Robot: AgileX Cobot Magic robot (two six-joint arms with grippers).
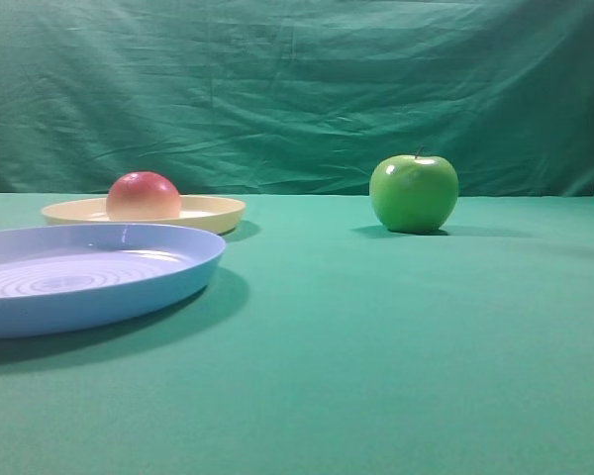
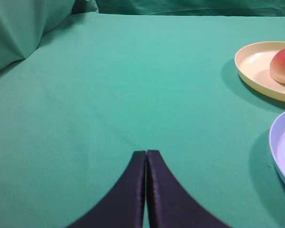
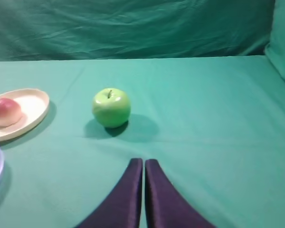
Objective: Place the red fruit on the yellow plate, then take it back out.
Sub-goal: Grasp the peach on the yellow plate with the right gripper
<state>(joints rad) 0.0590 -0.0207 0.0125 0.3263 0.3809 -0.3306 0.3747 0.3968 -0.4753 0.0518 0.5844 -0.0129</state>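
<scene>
The red fruit [image 1: 144, 196] rests on the yellow plate [image 1: 213, 211] at the back left; both also show in the left wrist view, fruit [image 2: 284, 65] on plate [image 2: 256, 64], and in the right wrist view, fruit [image 3: 5, 111] on plate [image 3: 33, 102]. My left gripper [image 2: 146, 152] is shut with nothing in it, low over bare cloth, well left of the plate. My right gripper [image 3: 143, 160] is shut and empty too, nearer than the green apple. Neither gripper appears in the exterior high view.
A glossy green apple [image 1: 414, 193] stands to the right of the plates, also in the right wrist view [image 3: 111, 107]. A larger light blue ridged plate [image 1: 89, 272] sits in front of the yellow one. Green cloth covers the table and backdrop.
</scene>
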